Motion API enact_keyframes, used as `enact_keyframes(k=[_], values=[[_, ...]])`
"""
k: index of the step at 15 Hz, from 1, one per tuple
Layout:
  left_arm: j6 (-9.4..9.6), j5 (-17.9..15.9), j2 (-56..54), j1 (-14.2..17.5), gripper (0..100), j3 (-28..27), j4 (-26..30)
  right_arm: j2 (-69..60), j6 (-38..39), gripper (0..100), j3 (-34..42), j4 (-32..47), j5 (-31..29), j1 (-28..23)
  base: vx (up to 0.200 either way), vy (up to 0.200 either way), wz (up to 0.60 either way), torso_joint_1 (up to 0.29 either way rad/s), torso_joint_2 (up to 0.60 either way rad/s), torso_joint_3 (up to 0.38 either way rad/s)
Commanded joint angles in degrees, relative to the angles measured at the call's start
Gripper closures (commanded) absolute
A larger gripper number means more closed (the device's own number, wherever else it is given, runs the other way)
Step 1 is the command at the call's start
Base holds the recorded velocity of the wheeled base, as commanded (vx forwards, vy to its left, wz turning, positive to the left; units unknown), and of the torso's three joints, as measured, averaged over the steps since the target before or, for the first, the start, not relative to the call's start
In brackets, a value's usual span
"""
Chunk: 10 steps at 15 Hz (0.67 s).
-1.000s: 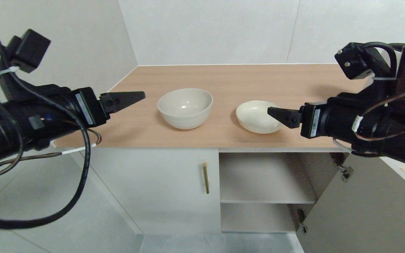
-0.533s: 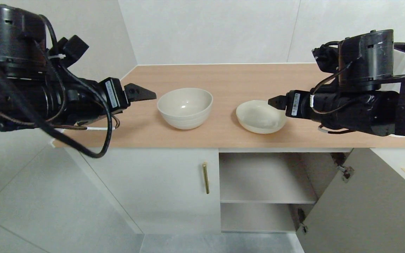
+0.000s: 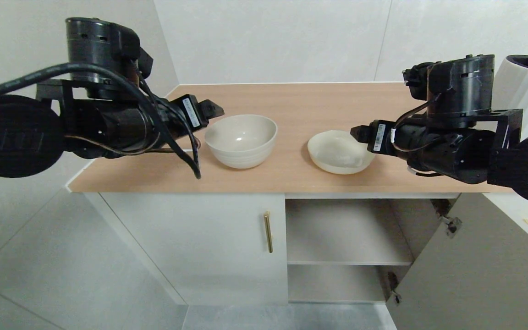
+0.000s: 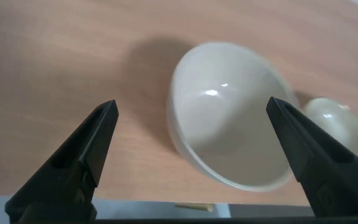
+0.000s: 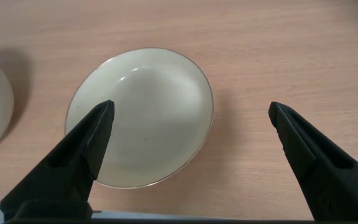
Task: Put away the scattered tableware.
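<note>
Jaws spread wide, the left gripper hangs by the left rim of a deep pale bowl, while the right gripper, equally wide open and holding nothing, hovers at the right edge of a shallow cream dish. Both pieces stand well apart on the wooden countertop, the bowl to the robot's left of the dish. The step in hand looks like a paired pick-up. It would go best if each gripper came down so that one finger slips inside the rim and the other stays outside, closing on the wall without pushing the piece along the wood. The dish, with its low, flaring side, probably needs the deeper bite and a level carry. Below the counter, the open cabinet compartment with its shelf is the likely destination. Both vessels sit upright, mouths up. Being round, neither has a long axis, so any approach across the rim should serve.
</note>
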Motion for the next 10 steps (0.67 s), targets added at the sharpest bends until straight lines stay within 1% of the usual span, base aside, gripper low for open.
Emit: enact_keyframes(k=[1, 4, 10], values=[[0.06, 0.76, 3.15, -0.28, 0, -0.44, -0.19, 0.1, -0.01, 0, 0.14, -0.03, 0.01, 0.02, 0.0, 0.0, 0.0, 0.0, 0.0, 0.0], [0.24, 5.07, 6.49, -0.19, 0, -2.47, -0.02, 0.1, -0.01, 0, 0.49, -0.03, 0.01, 0.02, 0.0, 0.0, 0.0, 0.0, 0.0, 0.0], [0.32, 5.42, 8.07, -0.19, 0, -2.64, -0.02, 0.01, -0.01, 0, 0.58, -0.03, 0.01, 0.02, 0.0, 0.0, 0.0, 0.0, 0.0, 0.0]])
